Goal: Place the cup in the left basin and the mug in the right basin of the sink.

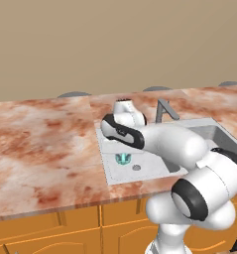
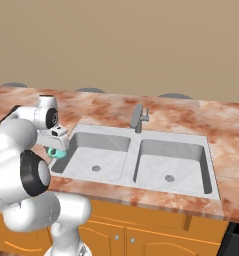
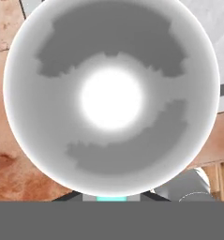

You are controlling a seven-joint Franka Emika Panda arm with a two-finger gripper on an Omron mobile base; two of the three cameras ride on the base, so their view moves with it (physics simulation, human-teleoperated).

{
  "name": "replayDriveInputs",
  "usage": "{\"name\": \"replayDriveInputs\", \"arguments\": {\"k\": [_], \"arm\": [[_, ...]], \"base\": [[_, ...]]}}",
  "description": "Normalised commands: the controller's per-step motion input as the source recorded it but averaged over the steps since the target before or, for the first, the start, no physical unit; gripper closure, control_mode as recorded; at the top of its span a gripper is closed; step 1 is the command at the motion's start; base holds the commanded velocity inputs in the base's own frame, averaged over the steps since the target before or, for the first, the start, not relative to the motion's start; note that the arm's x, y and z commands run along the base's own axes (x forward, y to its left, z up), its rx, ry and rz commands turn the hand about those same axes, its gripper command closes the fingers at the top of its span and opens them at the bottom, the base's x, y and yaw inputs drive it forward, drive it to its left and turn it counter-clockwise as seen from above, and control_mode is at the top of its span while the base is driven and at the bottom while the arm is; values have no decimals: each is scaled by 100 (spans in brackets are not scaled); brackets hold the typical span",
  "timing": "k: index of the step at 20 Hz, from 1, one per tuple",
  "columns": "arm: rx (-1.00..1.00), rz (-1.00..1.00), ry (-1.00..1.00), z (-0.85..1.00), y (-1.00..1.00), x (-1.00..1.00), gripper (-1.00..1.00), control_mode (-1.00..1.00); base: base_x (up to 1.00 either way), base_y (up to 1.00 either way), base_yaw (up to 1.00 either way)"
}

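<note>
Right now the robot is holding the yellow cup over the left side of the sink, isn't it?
Not quite: it is the teal mug, not a yellow cup. The left base view shows it in the gripper over the left basin of the sink.

Whitish, faintly marbled sink (image 2: 211,165), mottled polished stone counter (image 1: 40,149), glossy teal mug (image 1: 123,158), smooth white inside.

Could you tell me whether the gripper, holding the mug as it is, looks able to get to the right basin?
Probably yes: the gripper holds the mug above the sink's left edge, and the right basin lies open, with only the low divider between.
</note>
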Motion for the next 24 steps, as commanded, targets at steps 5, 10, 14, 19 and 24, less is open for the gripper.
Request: {"name": "replayDriveInputs", "arguments": {"k": [5, 10, 14, 19, 24], "arm": [[0, 0, -3, 8, -42, 0, 100, -100], [0, 1, -6, 7, -46, -1, 100, -100], [1, 1, -4, 5, -51, -1, 100, -100], [0, 1, 0, 2, -51, 0, 100, -100], [0, 3, -3, 3, -52, 0, 100, -100]], "base": [[0, 0, 0], [0, 0, 0], [0, 0, 0], [0, 0, 0], [0, 0, 0]]}}
